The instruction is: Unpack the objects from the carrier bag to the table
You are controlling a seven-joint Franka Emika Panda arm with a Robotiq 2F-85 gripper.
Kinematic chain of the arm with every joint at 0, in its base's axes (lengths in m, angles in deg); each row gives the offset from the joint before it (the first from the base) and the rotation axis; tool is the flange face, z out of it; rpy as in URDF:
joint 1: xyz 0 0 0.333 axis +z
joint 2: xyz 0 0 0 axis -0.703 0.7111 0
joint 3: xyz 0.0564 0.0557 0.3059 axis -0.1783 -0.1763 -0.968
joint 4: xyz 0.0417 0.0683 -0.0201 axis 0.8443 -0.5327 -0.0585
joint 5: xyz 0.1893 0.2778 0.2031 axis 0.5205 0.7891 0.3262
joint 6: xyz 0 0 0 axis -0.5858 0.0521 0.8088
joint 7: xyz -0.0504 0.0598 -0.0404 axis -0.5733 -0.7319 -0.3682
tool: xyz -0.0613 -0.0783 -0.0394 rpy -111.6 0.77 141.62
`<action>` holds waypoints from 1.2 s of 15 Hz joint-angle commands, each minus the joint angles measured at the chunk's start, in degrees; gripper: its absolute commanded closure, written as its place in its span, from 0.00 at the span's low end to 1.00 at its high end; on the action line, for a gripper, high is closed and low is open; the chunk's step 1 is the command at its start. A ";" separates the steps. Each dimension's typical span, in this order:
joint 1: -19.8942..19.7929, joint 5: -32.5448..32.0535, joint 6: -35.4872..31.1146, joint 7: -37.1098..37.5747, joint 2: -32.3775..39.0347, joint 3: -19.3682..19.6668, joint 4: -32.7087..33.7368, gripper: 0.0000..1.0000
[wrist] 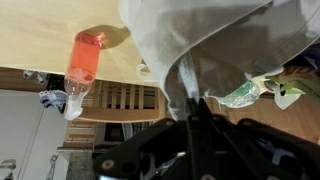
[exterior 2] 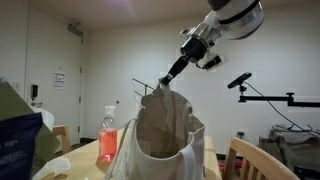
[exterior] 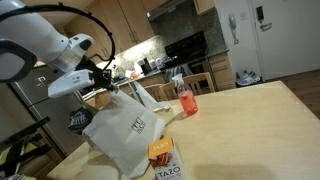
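The whitish carrier bag [exterior: 122, 132] stands on the light-wood table [exterior: 250, 125], its top pulled up toward my gripper [exterior: 104, 76]. In the wrist view my gripper [wrist: 189, 108] is shut on a strip of the carrier bag [wrist: 200, 40] at its upper edge. The bag [exterior 2: 165, 130] hangs below the gripper [exterior 2: 167, 76] with its mouth sagging open. A small orange carton [exterior: 160, 150] lies on the table in front of the bag. A green leafy package [wrist: 255, 92] shows beside the bag in the wrist view.
A red-pink spray bottle [exterior: 186, 101] stands on the table behind the bag, and the bottle [exterior 2: 108, 135] [wrist: 82, 60] shows in the other views too. A dark item [exterior: 80, 122] sits by the bag. A blue package [exterior 2: 20, 140] is close to the camera. A wooden chair [exterior 2: 255, 160] stands by the table.
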 commanded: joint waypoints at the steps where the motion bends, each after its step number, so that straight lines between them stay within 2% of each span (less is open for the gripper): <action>1: 2.86 7.02 2.03 -6.73 0.37 4.69 2.93 0.99; 6: 5.25 16.06 3.43 -12.72 4.06 9.55 4.97 0.99; 7: 5.25 17.30 4.72 -13.10 5.14 10.35 5.24 0.73; 9: 5.09 19.29 7.24 -13.60 6.94 11.48 5.58 0.65; 12: 4.53 19.09 9.71 -12.06 9.67 12.16 5.79 0.43; 17: 4.68 16.91 9.27 -10.58 12.36 11.59 6.40 0.04; 18: 4.73 16.00 9.27 -9.98 12.95 11.44 6.65 0.00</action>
